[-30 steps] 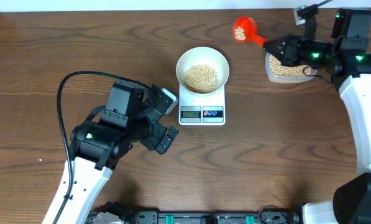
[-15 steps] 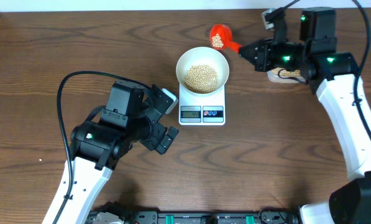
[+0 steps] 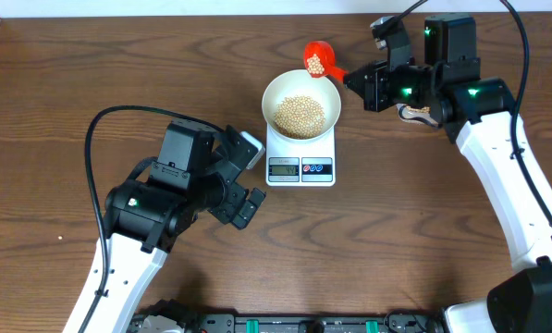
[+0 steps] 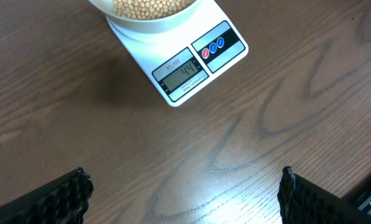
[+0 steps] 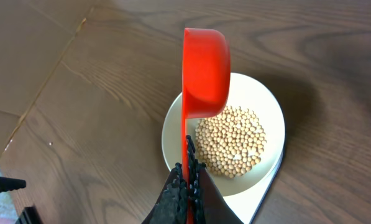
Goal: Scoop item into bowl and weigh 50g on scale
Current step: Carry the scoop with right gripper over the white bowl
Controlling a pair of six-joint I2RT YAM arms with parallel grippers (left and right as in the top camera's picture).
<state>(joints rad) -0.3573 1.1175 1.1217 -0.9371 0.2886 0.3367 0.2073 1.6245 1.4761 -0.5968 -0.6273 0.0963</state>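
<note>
A white bowl [image 3: 327,91] with tan beans [image 3: 299,114] stands on the white scale [image 3: 300,167]; its display [image 4: 181,71] reads 44. My right gripper [image 3: 361,80] is shut on the handle of a red scoop [image 3: 316,57] that holds a few beans, just above the bowl's far rim. In the right wrist view the scoop [image 5: 205,71] stands on edge over the bowl [image 5: 173,124] and beans [image 5: 231,140], its handle in the gripper [image 5: 187,177]. My left gripper [image 3: 248,176] is open and empty, left of the scale; its fingers [image 4: 185,194] frame bare table.
A clear tub [image 3: 414,113] with beans sits behind my right arm at the back right, mostly hidden. The left arm's black cable [image 3: 100,129] loops over the table at the left. The scale's red and blue buttons [image 4: 212,48] face the left gripper.
My right gripper has carried the red scoop left from beside the tub to the bowl's far rim. The left arm has not moved.
</note>
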